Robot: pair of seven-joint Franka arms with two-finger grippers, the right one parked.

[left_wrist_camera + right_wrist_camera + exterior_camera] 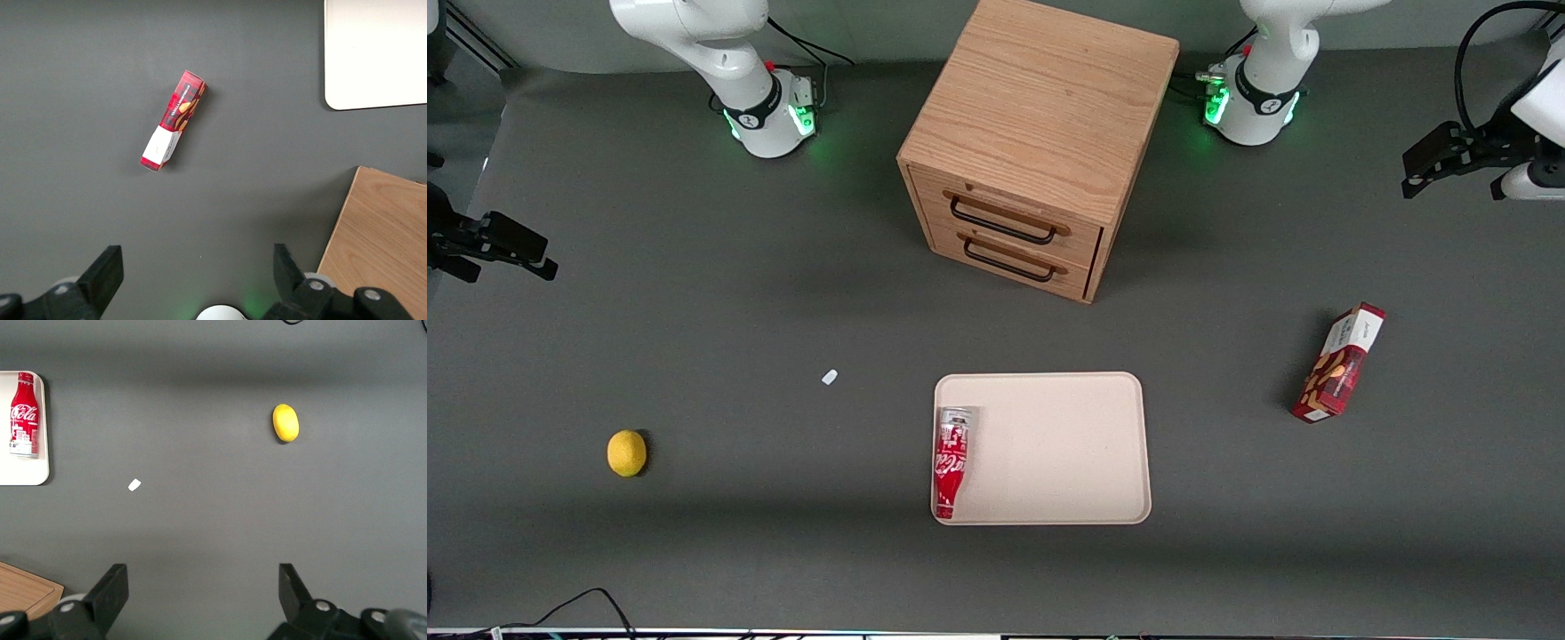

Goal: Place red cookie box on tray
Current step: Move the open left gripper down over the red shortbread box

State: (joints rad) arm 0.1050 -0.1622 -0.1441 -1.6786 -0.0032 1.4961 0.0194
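Note:
The red cookie box (1340,363) lies on its side on the grey table, toward the working arm's end, apart from the tray. It also shows in the left wrist view (173,120), dark red with a white end panel. The beige tray (1067,444) sits near the middle of the table, nearer the front camera than the wooden cabinet; one of its corners shows in the left wrist view (377,53). My left gripper (1427,169) hangs high above the table, farther from the camera than the box. In the left wrist view the gripper (195,267) is open and empty.
A red Coca-Cola bottle (951,462) lies in the tray along the edge toward the parked arm. A wooden two-drawer cabinet (1032,142) stands farther back. A lemon (626,452) and a small white scrap (830,377) lie toward the parked arm's end.

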